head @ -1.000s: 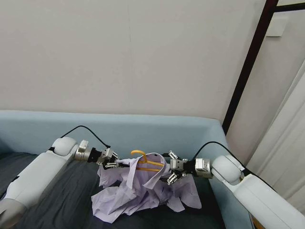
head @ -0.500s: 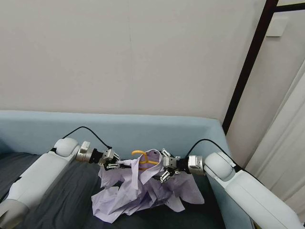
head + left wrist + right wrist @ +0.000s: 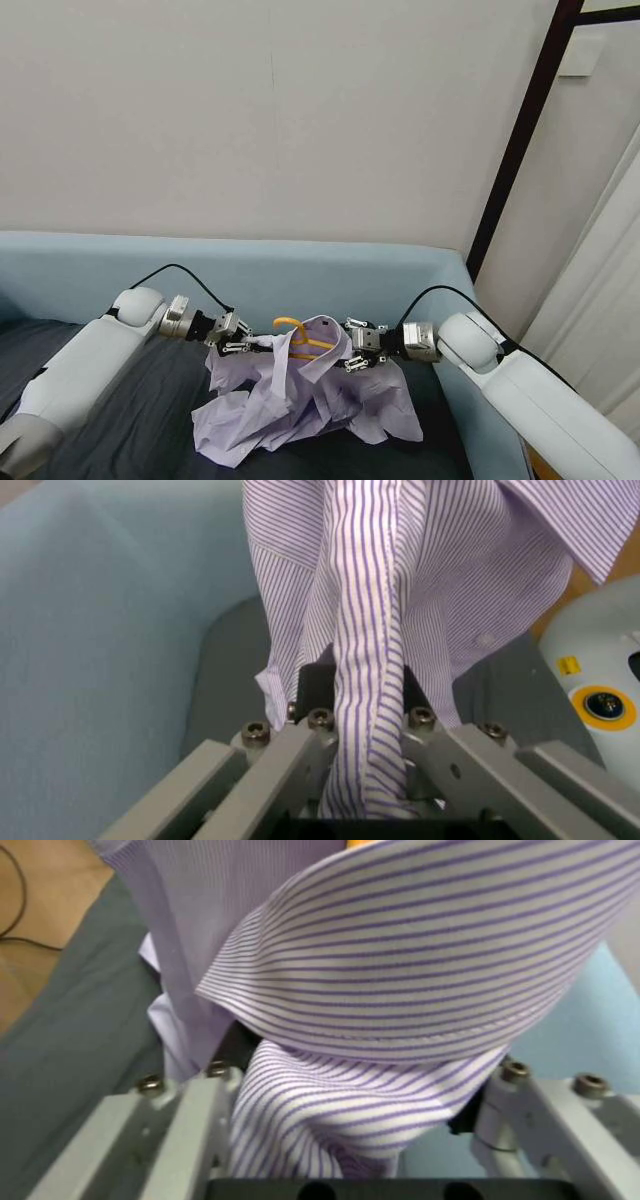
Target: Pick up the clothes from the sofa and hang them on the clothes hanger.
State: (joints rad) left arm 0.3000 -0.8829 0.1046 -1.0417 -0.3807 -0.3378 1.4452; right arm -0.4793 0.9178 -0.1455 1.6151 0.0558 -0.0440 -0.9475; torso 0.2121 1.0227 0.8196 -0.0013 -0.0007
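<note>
A purple striped shirt [image 3: 300, 395] is over the dark seat [image 3: 150, 420] of a blue sofa [image 3: 300, 275]. Its top is held up in the air, and its bottom lies crumpled on the seat. The left gripper [image 3: 238, 343] is at the shirt's left side. In the left wrist view its fingers [image 3: 272, 756] are clamped on a folded edge of the shirt. The right gripper [image 3: 358, 352] is at the shirt's right side. Its fingers [image 3: 190, 1121] are closing around a bunch of cloth just under the collar. A yellow hanger [image 3: 302, 335] pokes out of the top of the shirt, between the two grippers, with its hook up. Both arms reach in low from the sides, over the seat. A plain wall [image 3: 250, 120] is behind the sofa.
</note>
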